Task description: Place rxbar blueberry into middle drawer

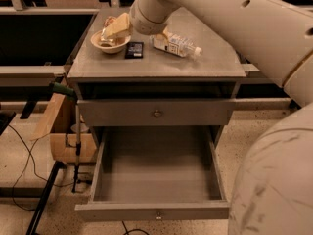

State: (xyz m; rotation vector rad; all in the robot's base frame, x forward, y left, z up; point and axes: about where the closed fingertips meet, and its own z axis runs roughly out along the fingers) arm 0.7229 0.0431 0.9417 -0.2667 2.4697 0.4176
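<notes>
The rxbar blueberry [134,49] lies flat on the cabinet top, a small dark packet between a bowl and a bottle. My gripper [117,28] is at the end of the cream arm, low over the bowl, just left of and behind the bar, and holds nothing that I can see. The middle drawer [156,207] is pulled fully out at the bottom of the cabinet, a wide shallow grey tray with a small knob on its narrow front, and nothing lies in it.
A white bowl [110,43] with a shiny gold can stands at the top's left. A clear water bottle [176,44] lies right of the bar. A taller drawer front [156,113] above is shut. My arm's bulk fills the right side. Cables and a wooden stand are on the floor at the left.
</notes>
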